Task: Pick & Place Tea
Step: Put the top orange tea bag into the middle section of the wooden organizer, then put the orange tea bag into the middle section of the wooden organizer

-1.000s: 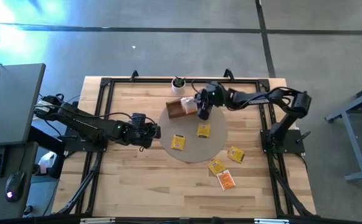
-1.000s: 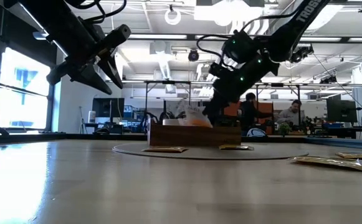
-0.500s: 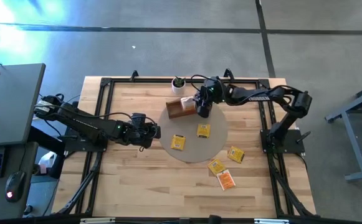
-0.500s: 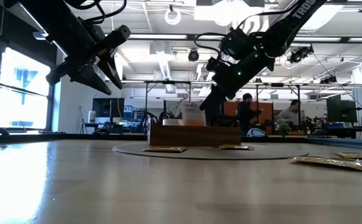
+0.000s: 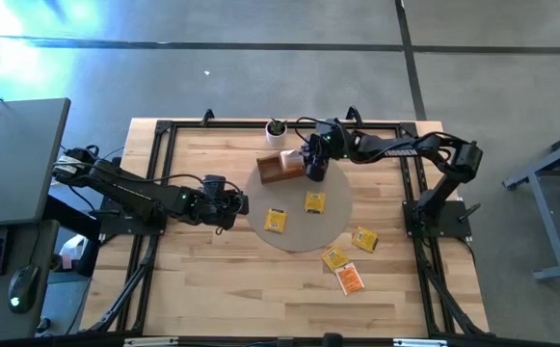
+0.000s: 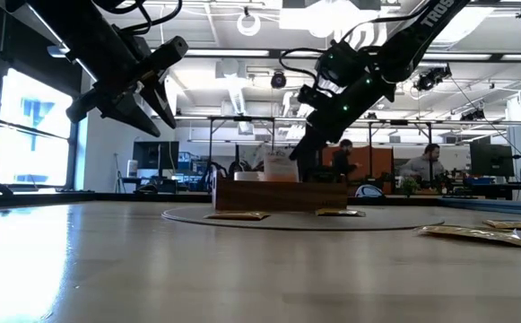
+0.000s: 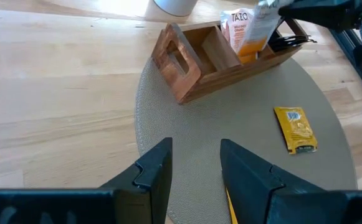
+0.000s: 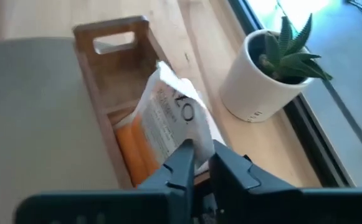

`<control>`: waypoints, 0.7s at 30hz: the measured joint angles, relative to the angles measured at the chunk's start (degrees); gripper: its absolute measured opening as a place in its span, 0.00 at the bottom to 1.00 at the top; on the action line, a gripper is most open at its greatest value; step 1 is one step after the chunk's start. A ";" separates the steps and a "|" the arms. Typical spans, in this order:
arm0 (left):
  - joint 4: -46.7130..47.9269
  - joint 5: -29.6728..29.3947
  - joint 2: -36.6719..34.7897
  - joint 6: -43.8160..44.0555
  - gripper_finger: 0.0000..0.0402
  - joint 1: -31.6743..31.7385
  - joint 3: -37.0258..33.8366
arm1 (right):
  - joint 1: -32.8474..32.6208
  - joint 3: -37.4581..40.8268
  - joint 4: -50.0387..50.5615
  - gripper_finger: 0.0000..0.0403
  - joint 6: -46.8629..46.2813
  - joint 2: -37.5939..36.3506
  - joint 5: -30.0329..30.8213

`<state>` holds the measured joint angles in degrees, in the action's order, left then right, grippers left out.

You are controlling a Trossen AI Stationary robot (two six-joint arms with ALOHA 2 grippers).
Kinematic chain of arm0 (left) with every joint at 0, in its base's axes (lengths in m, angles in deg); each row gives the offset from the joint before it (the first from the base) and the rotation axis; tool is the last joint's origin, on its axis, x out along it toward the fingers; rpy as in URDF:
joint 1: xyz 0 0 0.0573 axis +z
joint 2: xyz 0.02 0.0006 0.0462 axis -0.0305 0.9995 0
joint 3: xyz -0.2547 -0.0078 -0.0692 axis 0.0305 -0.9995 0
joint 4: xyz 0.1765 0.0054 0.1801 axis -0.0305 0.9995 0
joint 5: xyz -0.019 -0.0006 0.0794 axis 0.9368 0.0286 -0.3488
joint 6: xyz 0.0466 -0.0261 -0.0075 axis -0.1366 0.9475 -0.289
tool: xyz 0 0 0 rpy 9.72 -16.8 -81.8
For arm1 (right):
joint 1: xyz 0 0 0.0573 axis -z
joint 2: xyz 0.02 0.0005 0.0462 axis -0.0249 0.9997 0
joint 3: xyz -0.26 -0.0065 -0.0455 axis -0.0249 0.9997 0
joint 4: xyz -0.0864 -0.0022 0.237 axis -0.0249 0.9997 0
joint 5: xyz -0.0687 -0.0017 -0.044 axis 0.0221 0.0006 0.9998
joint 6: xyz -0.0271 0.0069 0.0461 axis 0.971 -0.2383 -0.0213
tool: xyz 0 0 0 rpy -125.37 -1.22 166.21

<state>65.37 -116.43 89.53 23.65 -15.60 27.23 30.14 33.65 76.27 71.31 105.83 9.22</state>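
1. The right gripper (image 5: 311,170) hangs over the brown wooden tray (image 5: 281,171) at the far side of the round grey mat (image 5: 299,229), fingers opening to let go of the top edge of a white-and-orange tea sachet (image 8: 168,121).
2. That sachet (image 7: 248,34) stands upright with its lower end inside a tray compartment; this looks like the placing step, the bag having been gripped by its edge so that it could slide in vertically between the dividers.
3. The tray sits just beside the small white pot with a plant (image 8: 270,74), so the right arm has little room on that side.
4. Other tea is still outside the tray: two yellow sachets lie flat on the mat (image 5: 276,221) (image 5: 315,202), and three more on the bench beyond the mat's near right edge (image 5: 363,238) (image 5: 333,257) (image 5: 350,280).
5. The left gripper (image 7: 195,171) waits above the bench at the mat's left edge, jaws narrowly apart and empty, aimed towards the tray.
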 joint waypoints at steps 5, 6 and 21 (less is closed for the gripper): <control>0.00 -0.01 0.00 0.00 0.33 0.00 0.00 | -0.68 0.00 -0.01 0.23 -1.41 0.00 -2.76; 0.00 0.00 0.00 0.00 0.33 0.00 0.00 | -1.10 0.00 0.01 0.26 -1.42 0.00 -2.59; -0.61 -0.04 0.71 -0.44 0.33 0.00 0.01 | -15.94 0.00 18.77 0.43 -2.57 -22.44 18.91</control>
<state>64.76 -116.46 90.24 23.21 -15.60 27.24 14.19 33.65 95.03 68.74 83.39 28.13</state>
